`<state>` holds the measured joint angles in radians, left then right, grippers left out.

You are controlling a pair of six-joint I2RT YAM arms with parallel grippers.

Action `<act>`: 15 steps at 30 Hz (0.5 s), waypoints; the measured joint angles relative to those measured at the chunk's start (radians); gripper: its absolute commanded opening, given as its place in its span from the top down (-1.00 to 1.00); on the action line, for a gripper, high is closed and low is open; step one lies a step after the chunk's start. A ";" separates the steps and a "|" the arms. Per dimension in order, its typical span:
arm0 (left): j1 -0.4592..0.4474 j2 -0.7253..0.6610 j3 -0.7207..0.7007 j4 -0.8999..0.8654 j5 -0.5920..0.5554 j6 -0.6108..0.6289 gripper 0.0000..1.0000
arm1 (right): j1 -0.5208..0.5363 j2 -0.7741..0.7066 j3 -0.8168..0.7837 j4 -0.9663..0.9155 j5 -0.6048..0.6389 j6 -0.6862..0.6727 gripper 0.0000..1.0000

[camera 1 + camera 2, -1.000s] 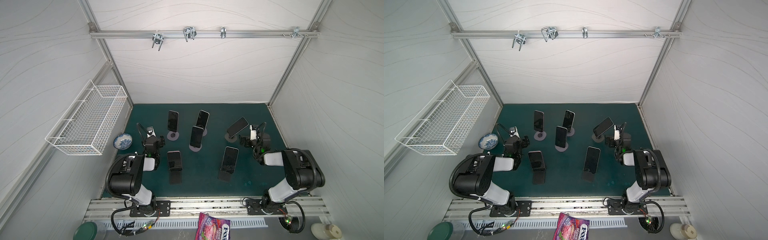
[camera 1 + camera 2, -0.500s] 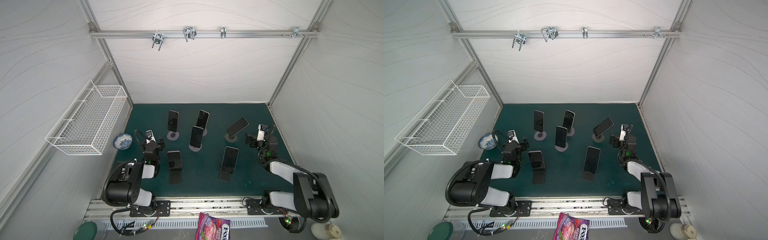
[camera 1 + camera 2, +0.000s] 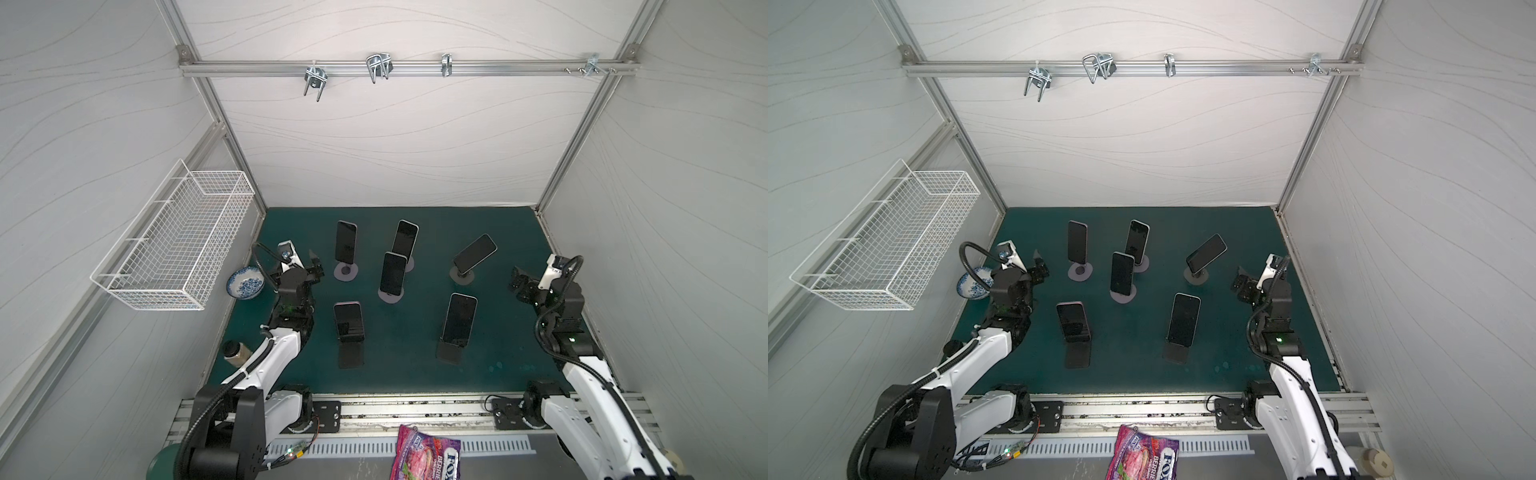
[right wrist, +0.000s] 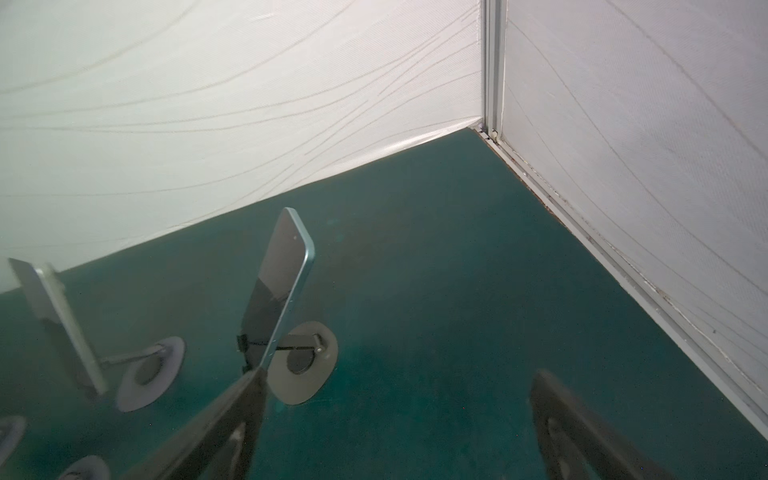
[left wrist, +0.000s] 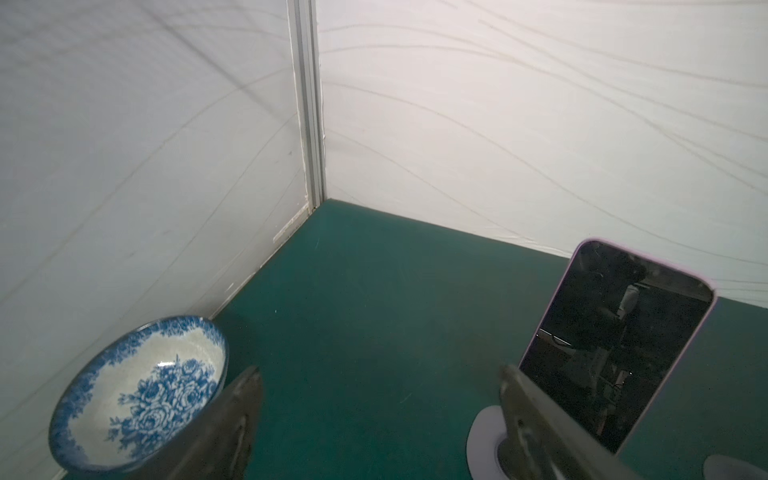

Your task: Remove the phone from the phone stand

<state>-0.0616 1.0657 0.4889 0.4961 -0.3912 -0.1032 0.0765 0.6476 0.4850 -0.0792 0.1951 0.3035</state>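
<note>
The green mat (image 3: 403,370) bears six dark phones, each leaning on its own stand, so nothing is lifted yet and the whole removal is left to do; taking the centre phone (image 3: 392,272) as marker, the left arm (image 3: 276,357) reaches in well to its left and the right arm (image 3: 586,374) well to its right; the lilac-edged phone (image 3: 345,247) stands upright on a round-footed stand (image 3: 346,272) just behind and left of the centre phone, the tilted phone (image 3: 475,254) behind and right of it; the left gripper (image 5: 380,378) hovers left of the centre phone, just past the lilac-edged one, jaws parted around nothing; the right gripper (image 4: 399,376), further right of the centre phone than the tilted one, gapes wide and empty; which phone is meant I cannot tell, though the lilac-edged one looks nearest a grasp; a blue-and-white bowl (image 3: 245,282) sits far left of the centre phone.
</note>
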 measured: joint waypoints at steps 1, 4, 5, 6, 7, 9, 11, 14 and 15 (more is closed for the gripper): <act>0.000 -0.014 0.028 -0.039 0.007 -0.008 -0.72 | 0.000 -0.028 0.010 -0.035 -0.010 0.017 -0.98; 0.000 -0.051 0.132 -0.179 0.033 -0.048 -0.70 | 0.000 -0.080 0.068 -0.149 -0.041 0.067 -0.98; 0.000 -0.059 0.168 -0.228 0.044 -0.060 -0.69 | 0.000 -0.086 0.093 -0.188 -0.053 0.077 -0.98; 0.000 -0.065 0.201 -0.273 0.055 -0.072 -0.69 | 0.000 -0.087 0.121 -0.222 -0.068 0.093 -0.99; -0.003 -0.069 0.230 -0.315 0.063 -0.080 -0.68 | 0.000 -0.087 0.145 -0.250 -0.080 0.100 -0.98; -0.013 -0.073 0.291 -0.401 0.090 -0.097 -0.64 | 0.000 -0.087 0.193 -0.304 -0.120 0.123 -0.98; -0.029 -0.071 0.342 -0.468 0.122 -0.111 -0.63 | 0.000 -0.084 0.237 -0.359 -0.148 0.154 -0.98; -0.085 -0.057 0.414 -0.549 0.163 -0.114 -0.63 | 0.000 -0.069 0.304 -0.451 -0.195 0.191 -0.98; -0.113 -0.050 0.435 -0.570 0.168 -0.111 -0.63 | 0.000 -0.065 0.325 -0.480 -0.211 0.204 -0.96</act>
<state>-0.1749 1.0153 0.9237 -0.0734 -0.2230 -0.2138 0.0761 0.5827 0.8097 -0.5594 -0.0162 0.5072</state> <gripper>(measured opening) 0.814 0.989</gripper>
